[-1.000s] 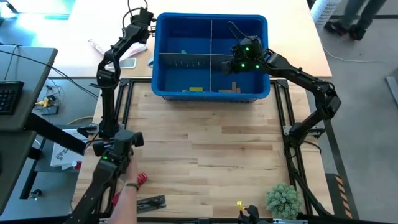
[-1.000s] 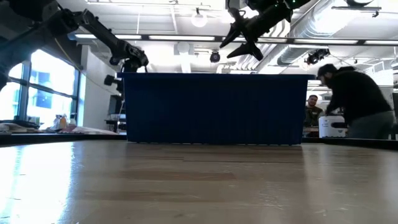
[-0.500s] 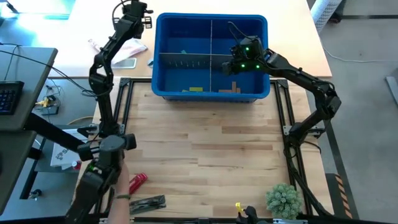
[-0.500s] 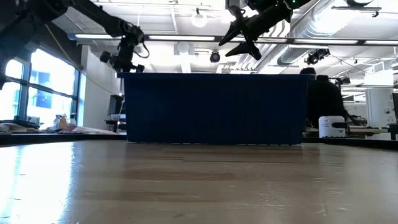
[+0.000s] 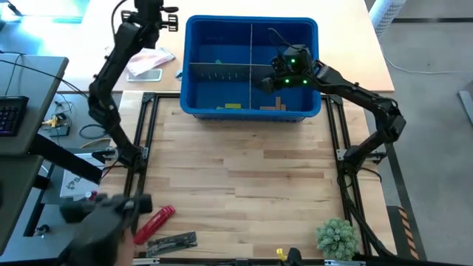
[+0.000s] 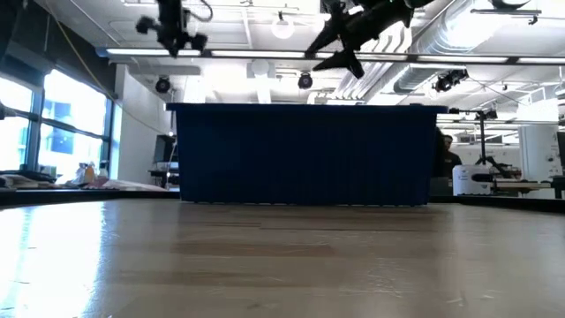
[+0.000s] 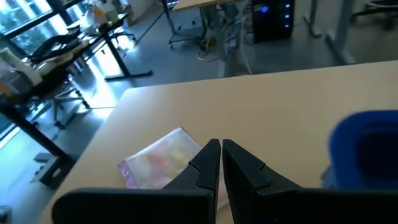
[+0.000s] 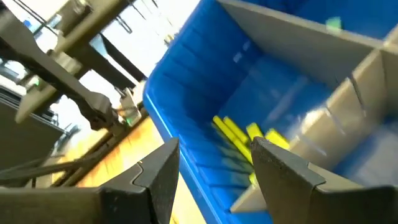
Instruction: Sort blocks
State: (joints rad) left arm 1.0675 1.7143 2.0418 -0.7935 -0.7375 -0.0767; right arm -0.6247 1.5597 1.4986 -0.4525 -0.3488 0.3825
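Two grippers hang above the blue bin (image 5: 251,29): right gripper (image 8: 214,163) over its middle, fingers apart and empty; left gripper (image 7: 221,163) beyond its far-left corner, fingers together. Blocks (image 8: 239,138) lie inside; best clear the dividers before swinging away.

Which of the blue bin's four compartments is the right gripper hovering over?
The right gripper, open and empty, hangs over the near-right compartment of the blue plastic bin, the one holding the tan wooden blocks.
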